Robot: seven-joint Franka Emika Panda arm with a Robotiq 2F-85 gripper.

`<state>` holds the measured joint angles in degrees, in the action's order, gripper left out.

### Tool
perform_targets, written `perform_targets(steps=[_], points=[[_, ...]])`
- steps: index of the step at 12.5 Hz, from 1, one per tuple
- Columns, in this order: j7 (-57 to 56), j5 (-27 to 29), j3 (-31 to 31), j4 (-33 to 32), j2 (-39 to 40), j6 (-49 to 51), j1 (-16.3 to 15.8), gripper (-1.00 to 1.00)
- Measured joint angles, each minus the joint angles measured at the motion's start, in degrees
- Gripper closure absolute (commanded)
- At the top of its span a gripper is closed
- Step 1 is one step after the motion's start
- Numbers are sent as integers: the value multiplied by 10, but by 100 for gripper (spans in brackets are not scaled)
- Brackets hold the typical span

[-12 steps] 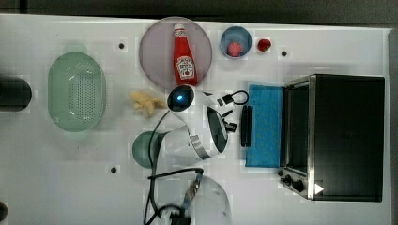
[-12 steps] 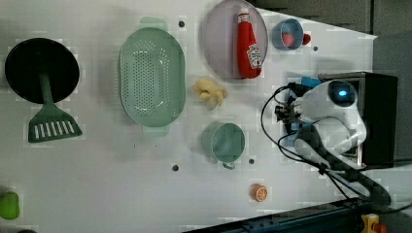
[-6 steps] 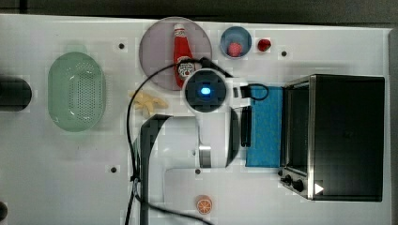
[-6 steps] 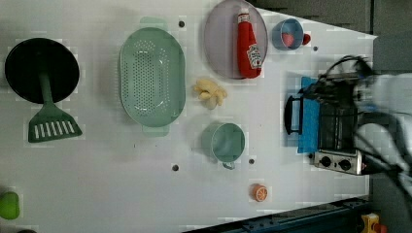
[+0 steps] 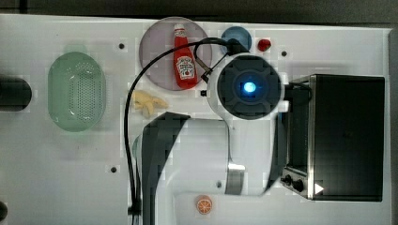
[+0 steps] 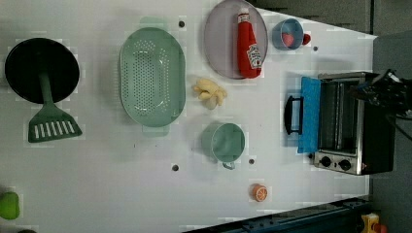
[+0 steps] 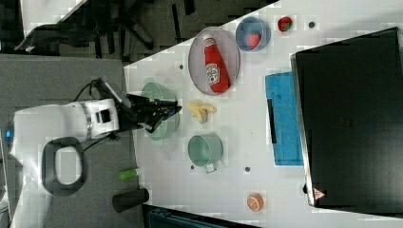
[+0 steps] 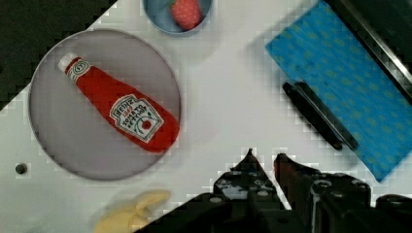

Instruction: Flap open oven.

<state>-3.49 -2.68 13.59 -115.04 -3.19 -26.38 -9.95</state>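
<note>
The oven [image 6: 352, 124] sits at the left view's right edge of the white table [image 6: 121, 194], its blue door [image 6: 309, 114] folded flat down with the black handle [image 6: 291, 114] at its outer edge. In the wrist view the gripper [image 8: 265, 160] hangs above bare table, fingers [image 8: 248, 162] nearly together, just a narrow gap, holding nothing. Beside it there, a ketchup bottle [image 8: 121, 114] lies on a grey plate [image 8: 53, 136], a banana [image 8: 128, 213] nearby.
</note>
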Motion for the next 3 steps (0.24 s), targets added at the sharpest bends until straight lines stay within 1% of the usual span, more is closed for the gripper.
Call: perform_targets(steps=[3], points=[[27, 3, -4, 11, -33, 76, 4, 65]])
